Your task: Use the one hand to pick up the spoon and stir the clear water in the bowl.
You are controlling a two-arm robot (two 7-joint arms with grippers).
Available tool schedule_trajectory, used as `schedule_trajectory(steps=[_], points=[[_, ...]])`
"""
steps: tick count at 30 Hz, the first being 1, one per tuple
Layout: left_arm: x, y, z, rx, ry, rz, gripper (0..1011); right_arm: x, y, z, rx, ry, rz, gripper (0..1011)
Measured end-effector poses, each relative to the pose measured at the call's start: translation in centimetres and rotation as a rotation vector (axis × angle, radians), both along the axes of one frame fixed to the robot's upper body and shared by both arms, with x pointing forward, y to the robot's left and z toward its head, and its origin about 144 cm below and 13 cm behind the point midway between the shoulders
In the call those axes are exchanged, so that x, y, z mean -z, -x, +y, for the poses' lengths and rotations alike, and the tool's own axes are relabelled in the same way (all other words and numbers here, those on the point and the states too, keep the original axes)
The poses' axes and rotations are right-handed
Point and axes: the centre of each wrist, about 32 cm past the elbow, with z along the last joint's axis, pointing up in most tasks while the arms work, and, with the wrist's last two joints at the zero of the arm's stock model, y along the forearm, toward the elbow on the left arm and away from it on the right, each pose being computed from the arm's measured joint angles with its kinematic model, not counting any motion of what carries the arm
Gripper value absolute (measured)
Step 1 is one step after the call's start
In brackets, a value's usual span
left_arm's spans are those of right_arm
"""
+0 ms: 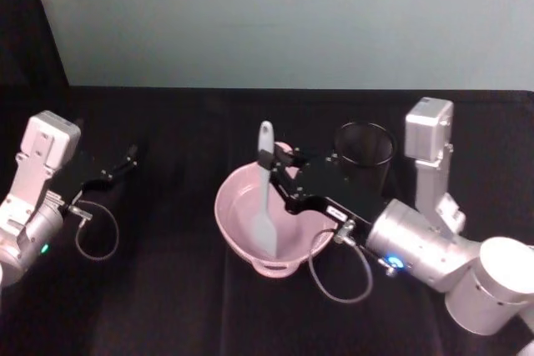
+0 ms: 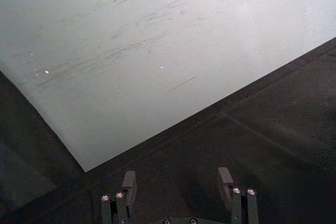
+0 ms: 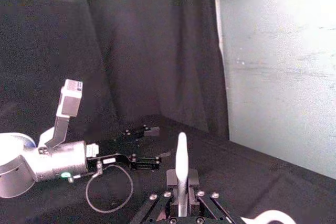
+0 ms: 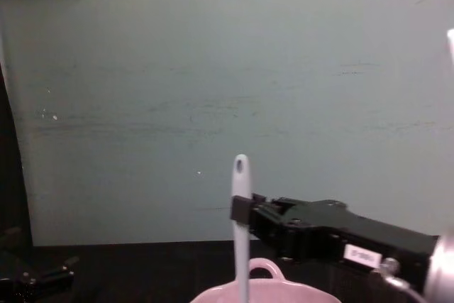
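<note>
The pale pink bowl (image 1: 224,206) stands in the middle of the black table. The white spoon (image 1: 266,206) stands nearly upright in it, scoop end down inside the bowl and holed handle end up. My right gripper (image 1: 272,161) reaches in from the right and is shut on the spoon's handle just below the hole. The chest view shows the spoon (image 4: 241,246) rising from the bowl (image 4: 273,293), clamped by the right gripper (image 4: 244,211). In the right wrist view the handle (image 3: 181,161) sticks up between the jaws. My left gripper (image 1: 127,159) rests open at the far left.
A black wire-mesh cup (image 1: 365,148) stands just behind my right gripper, to the bowl's right. A pale green wall (image 1: 292,14) closes the back of the table. Dark curtain hangs at the left. The left wrist view shows the open left gripper (image 2: 177,183) over bare black cloth.
</note>
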Motion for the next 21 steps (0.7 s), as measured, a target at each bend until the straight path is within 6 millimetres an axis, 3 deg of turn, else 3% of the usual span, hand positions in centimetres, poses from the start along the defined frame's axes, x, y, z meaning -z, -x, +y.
schedule_trajectory(steps=[12, 21], points=[[0.0, 0.0, 0.0, 0.0, 0.0, 0.0, 1011, 0.8, -3.0, 2.3, 0.055, 0.012, -0.043, 109], [0.0, 0.0, 0.0, 0.0, 0.0, 0.0, 1011, 0.9, -4.2, 1.7, 0.14, 0.03, -0.081, 109]])
